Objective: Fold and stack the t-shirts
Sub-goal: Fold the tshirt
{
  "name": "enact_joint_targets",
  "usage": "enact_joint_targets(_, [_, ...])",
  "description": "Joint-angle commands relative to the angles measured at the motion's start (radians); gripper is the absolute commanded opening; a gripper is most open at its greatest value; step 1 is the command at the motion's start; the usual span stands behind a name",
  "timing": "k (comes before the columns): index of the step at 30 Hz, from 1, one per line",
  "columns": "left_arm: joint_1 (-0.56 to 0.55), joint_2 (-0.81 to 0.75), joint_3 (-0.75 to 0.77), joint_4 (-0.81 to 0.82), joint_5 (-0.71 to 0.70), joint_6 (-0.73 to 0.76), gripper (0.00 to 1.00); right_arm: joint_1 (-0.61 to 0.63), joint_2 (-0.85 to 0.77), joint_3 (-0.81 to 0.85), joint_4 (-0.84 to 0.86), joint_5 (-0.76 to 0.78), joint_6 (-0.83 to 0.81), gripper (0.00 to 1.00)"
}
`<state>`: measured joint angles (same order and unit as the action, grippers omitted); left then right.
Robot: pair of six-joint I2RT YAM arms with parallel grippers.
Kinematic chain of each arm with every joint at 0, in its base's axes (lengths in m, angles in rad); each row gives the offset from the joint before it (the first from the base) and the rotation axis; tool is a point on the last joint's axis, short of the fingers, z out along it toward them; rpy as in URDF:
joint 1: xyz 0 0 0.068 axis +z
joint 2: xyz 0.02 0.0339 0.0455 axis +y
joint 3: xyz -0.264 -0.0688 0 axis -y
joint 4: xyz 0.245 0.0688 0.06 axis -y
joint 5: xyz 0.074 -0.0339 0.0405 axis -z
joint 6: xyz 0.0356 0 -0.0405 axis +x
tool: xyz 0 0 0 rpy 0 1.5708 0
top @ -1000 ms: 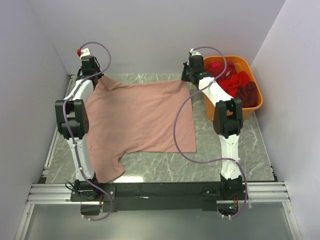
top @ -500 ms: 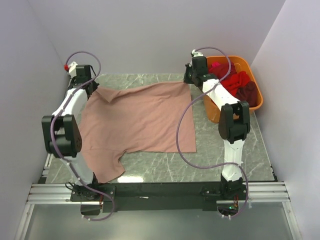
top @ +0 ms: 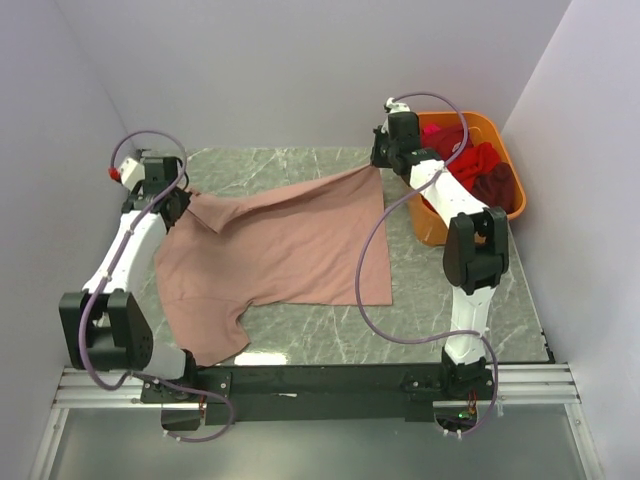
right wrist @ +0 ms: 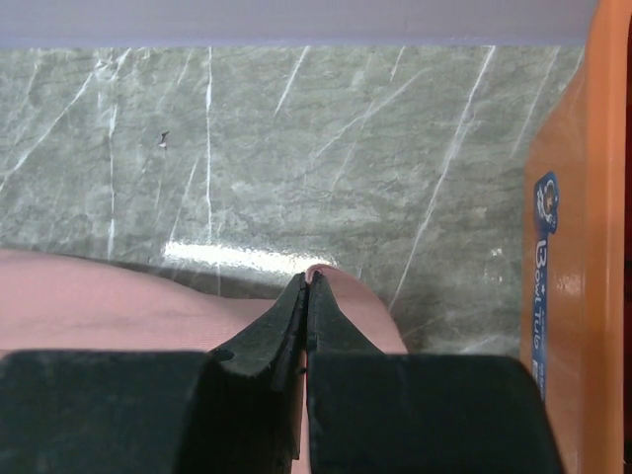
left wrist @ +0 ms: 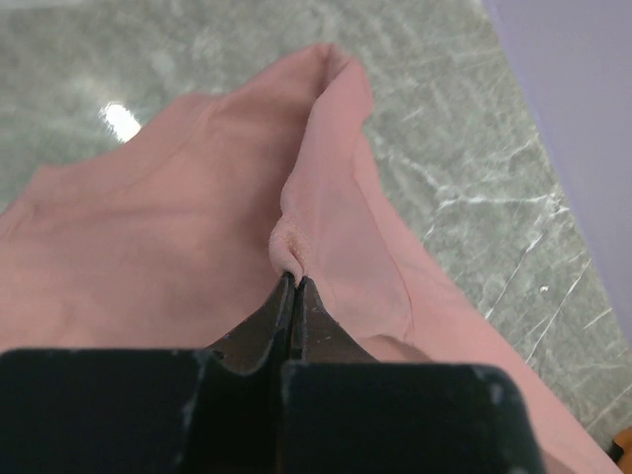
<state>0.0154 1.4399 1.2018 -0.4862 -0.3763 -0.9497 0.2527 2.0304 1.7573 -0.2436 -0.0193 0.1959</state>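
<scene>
The large salmon-pink t-shirt (top: 280, 240) lies spread on the marble table, its far edge lifted and stretched between both grippers. My left gripper (top: 182, 200) is shut on its far-left corner; in the left wrist view (left wrist: 293, 278) the fabric (left wrist: 168, 247) bunches at the tips. My right gripper (top: 380, 162) is shut on its far-right corner; in the right wrist view (right wrist: 306, 279) a bit of pink cloth (right wrist: 89, 306) pokes past the tips. Red, maroon and magenta t-shirts (top: 478, 165) lie heaped in the basket.
The orange plastic basket (top: 500, 213) stands at the far right, right beside my right arm; its wall shows in the right wrist view (right wrist: 578, 247). Lilac walls close in the table on three sides. A sleeve (top: 215, 335) hangs toward the near-left edge.
My left gripper has pulled its shirt corner left and toward the near side, away from the back wall. The far edge is now taut and slanted. The right gripper has barely moved.
</scene>
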Motion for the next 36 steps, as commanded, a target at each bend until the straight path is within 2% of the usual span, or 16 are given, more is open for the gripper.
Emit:
enact_joint_targets(1, [-0.009,-0.093,-0.051,-0.048,-0.032,-0.098,0.0,-0.003,-0.073,-0.015,0.0,0.012,-0.023,0.0])
enact_joint_targets(4, [-0.055,-0.142,-0.108,-0.064,-0.062,-0.145,0.0,-0.003,-0.081,-0.031,0.0,0.007,-0.026,0.0])
enact_joint_targets(8, [-0.077,-0.182,-0.119,-0.187,-0.137,-0.24,0.01,-0.003,-0.096,-0.056,-0.002,0.013,-0.038,0.0])
enact_joint_targets(18, [-0.098,-0.311,-0.287,-0.249,-0.101,-0.276,0.01,-0.003,-0.127,-0.133,-0.005,0.018,-0.033,0.0])
enact_joint_targets(24, [-0.098,-0.352,-0.387,-0.239,-0.064,-0.259,0.13,-0.001,-0.237,-0.353,0.035,0.023,0.039,0.0])
enact_joint_targets(25, [-0.098,-0.354,-0.396,-0.245,-0.067,-0.256,0.16,0.0,-0.257,-0.395,0.053,0.022,0.049,0.04])
enact_joint_targets(26, [-0.098,-0.355,-0.398,-0.25,-0.065,-0.248,0.29,-0.001,-0.291,-0.46,0.067,0.0,0.065,0.09])
enact_joint_targets(27, [-0.098,-0.358,-0.4,-0.259,-0.059,-0.241,0.33,0.0,-0.305,-0.482,0.076,-0.01,0.066,0.26])
enact_joint_targets(28, [-0.098,-0.363,-0.395,-0.261,-0.052,-0.23,0.36,0.0,-0.317,-0.496,0.076,-0.01,0.071,0.3])
enact_joint_targets(29, [-0.098,-0.375,-0.392,-0.265,-0.033,-0.213,0.48,0.0,-0.332,-0.502,0.061,-0.008,0.071,0.34])
enact_joint_targets(30, [-0.098,-0.383,-0.39,-0.273,-0.03,-0.21,0.55,0.002,-0.34,-0.499,0.052,-0.004,0.07,0.44])
enact_joint_targets(31, [-0.098,-0.392,-0.383,-0.275,-0.03,-0.21,0.71,0.003,-0.346,-0.495,0.046,-0.001,0.062,0.5])
enact_joint_targets(32, [-0.098,-0.412,-0.378,-0.273,-0.033,-0.202,0.81,0.011,-0.357,-0.48,0.034,-0.005,0.054,0.6])
enact_joint_targets(33, [-0.098,-0.418,-0.374,-0.267,-0.036,-0.196,0.94,0.016,-0.361,-0.472,0.03,-0.011,0.048,0.62])
enact_joint_targets(34, [-0.098,-0.423,-0.364,-0.226,-0.035,-0.186,1.0,0.022,-0.364,-0.467,0.032,-0.016,0.037,0.62])
enact_joint_targets(36, [-0.097,-0.412,-0.355,-0.171,-0.019,-0.138,1.0,0.046,-0.366,-0.449,0.038,-0.042,0.033,0.66])
